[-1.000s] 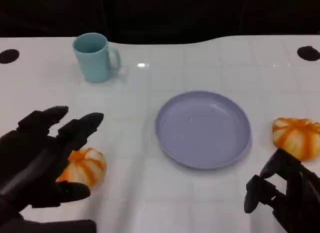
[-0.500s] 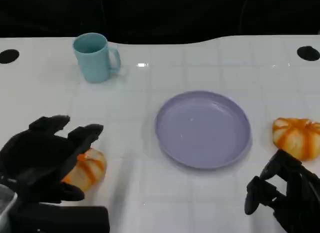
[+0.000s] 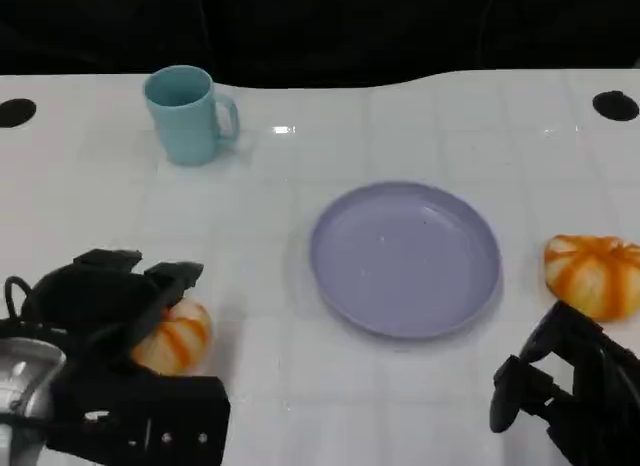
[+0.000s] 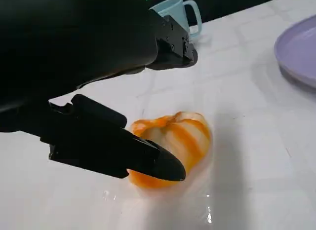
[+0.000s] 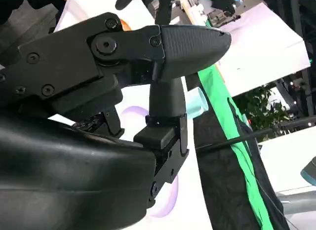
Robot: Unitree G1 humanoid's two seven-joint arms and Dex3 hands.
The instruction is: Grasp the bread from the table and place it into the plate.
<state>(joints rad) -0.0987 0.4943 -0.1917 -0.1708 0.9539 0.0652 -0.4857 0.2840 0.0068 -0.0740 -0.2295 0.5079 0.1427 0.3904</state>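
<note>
Left hand (image 3: pixel 105 311): sitting over the near-left bread, well left of the plate; fingers apart around the bun, one fingertip (image 4: pixel 165 166) lying against its near side in the left wrist view, another above it; no closed grip showing.
Right hand (image 3: pixel 565 386): hovering near the table's front edge, right of the plate; fingers curling loosely, holding nothing.
Near-left bread (image 3: pixel 172 334): orange-and-white striped bun lying on the white table (image 3: pixel 280 386), half covered by the left hand.
Right bread (image 3: pixel 592 274): a second striped bun lying just right of the plate, apart from the right hand.
Plate (image 3: pixel 405 258): lavender, sitting mid-table with nothing on it.
Mug (image 3: pixel 186 114): pale teal, standing upright beyond and left of the plate, handle facing the plate side.
</note>
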